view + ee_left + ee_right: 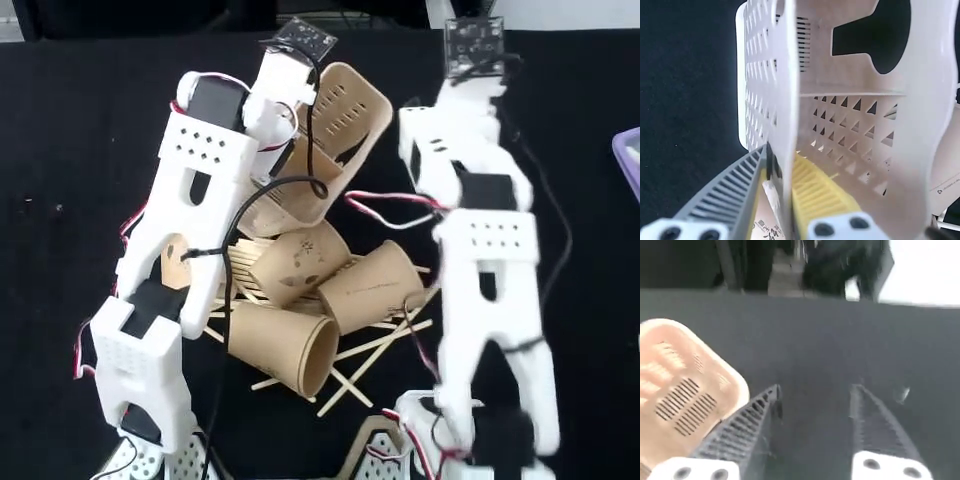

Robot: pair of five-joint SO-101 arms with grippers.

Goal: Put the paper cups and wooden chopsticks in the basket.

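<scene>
Left fingers clenched on the side wall of the basket, grey one outside, yellow one inside. Basket is tipped off level at the far side of the worktop, long axis running from the pile toward the far edge. Right fingers spread apart, gripping nothing, over bare black worktop beside the basket.

Paper cups: three counted, all on their sides, bunched between the arms. The near cup has its mouth toward the right arm. The middle cup and right cup lie crosswise, touching. A brown rim under the left arm could be a fourth, can't tell. Wooden chopsticks lie flat under the cups, crossed and fanned out. Several, exact count unclear.
</scene>
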